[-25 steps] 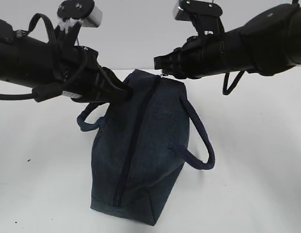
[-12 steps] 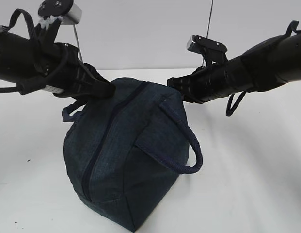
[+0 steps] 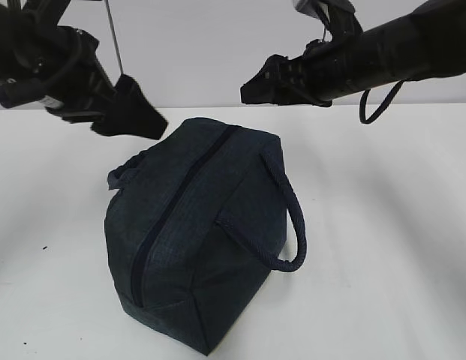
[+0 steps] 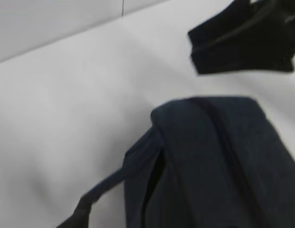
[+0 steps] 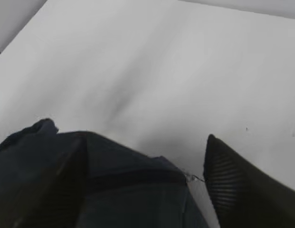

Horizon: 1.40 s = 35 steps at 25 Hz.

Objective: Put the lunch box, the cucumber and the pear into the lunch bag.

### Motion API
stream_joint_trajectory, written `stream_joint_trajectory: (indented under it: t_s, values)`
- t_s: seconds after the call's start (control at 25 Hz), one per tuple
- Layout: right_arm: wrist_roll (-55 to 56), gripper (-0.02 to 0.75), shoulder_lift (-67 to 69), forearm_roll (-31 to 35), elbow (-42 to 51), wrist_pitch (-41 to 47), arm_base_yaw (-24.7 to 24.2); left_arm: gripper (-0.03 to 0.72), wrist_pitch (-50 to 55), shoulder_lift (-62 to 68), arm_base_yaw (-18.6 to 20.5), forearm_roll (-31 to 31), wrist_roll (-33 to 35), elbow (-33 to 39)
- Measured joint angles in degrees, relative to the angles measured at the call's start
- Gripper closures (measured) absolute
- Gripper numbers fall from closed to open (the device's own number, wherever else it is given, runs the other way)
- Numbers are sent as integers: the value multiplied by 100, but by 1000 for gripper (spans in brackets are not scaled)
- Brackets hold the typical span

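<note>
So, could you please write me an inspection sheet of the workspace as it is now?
Surface: white table, a few dark specks.
Job's things: bag on the table, zipper closed, handle hanging at its side; lunch box, cucumber and pear not seen.
Clutter: nothing seen.
Hands: left hand and right hand above the bag, apart from it; right open, left unclear.
Cables: black cable looping under the right arm.
Surroundings: plain pale wall.

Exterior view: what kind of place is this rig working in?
Probably a lab or test bench, not a kitchen: a bare white table, a plain pale wall, and only the lunch bag set out between two arms.
</note>
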Motion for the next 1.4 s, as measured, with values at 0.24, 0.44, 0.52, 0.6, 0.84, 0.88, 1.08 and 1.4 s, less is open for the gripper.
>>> stream_joint_trajectory:
  t_s: [0.24, 0.44, 0.52, 0.6, 0.84, 0.88, 1.08, 1.4]
  values:
    - [2365, 186, -773, -2933, 0, 917, -51, 282, 1580, -294, 26, 2573, -2923, -219]
    - [4014, 202, -1473, -4765, 307, 1532, -51, 288, 1778, -1323, 26, 2995, -4060, 102]
    - [4332, 215, -1953, -5032, 686, 1678, -51, 288, 1782, -1917, 26, 3083, -4278, 396]
    - [4529, 222, -2471, -5223, 1158, 1925, -51, 292, 1780, -2531, 26, 3183, -4349, 809]
    - [5160, 227, -4105, -5896, 2380, 2968, -51, 321, 1789, -4194, 26, 3288, -4388, 2040]
    - [5250, 227, -4422, -5960, 2583, 3081, -51, 324, 1869, -4499, 26, 3288, -4388, 2255]
    - [5471, 227, -5998, -6196, 3401, 3347, -51, 327, 2034, -5647, 26, 3288, -4400, 3187]
    - [5436, 227, -8205, -6653, 4301, 3621, -51, 402, 1890, -6812, 26, 3361, -4310, 3830]
